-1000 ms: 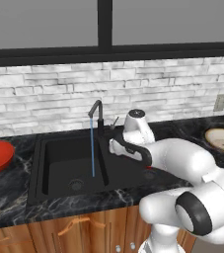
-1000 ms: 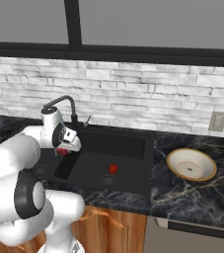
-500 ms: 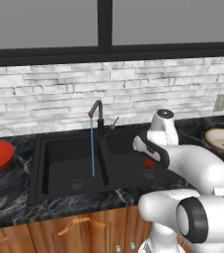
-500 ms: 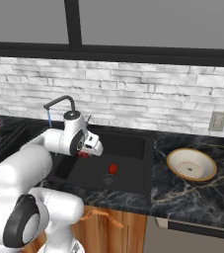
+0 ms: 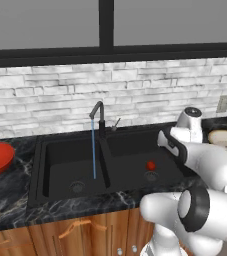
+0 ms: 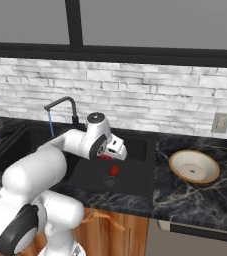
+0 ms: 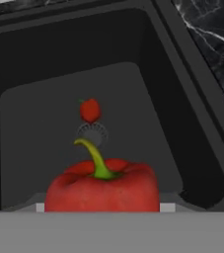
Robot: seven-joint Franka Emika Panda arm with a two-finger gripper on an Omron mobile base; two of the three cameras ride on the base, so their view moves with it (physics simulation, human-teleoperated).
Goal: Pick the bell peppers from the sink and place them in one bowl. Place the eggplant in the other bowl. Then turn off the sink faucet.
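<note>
We see the end effector point(image 6: 112, 152) above the right basin of the sink point(image 6: 140, 186), partly closed on one bell pepper point(image 7: 103, 187), stem up. The tan bowl point(image 6: 194, 167) lies to its right on the tabletop point(image 6: 205, 200), well apart. A second bell pepper point(image 6: 114, 170) rests by the drain; the grip contact itself is, we judge, hidden.

Flat, even rendered light, no clear source direction. Sink point(image 5: 60, 165) interior is matte black and reads very dark, with little shadow detail. Faint sheen on the marble counter point(image 6: 205, 200). Base views are soft and low-res. Hand view is fairly sharp on the near bell pepper point(image 7: 102, 190), with no edge distortion.
</note>
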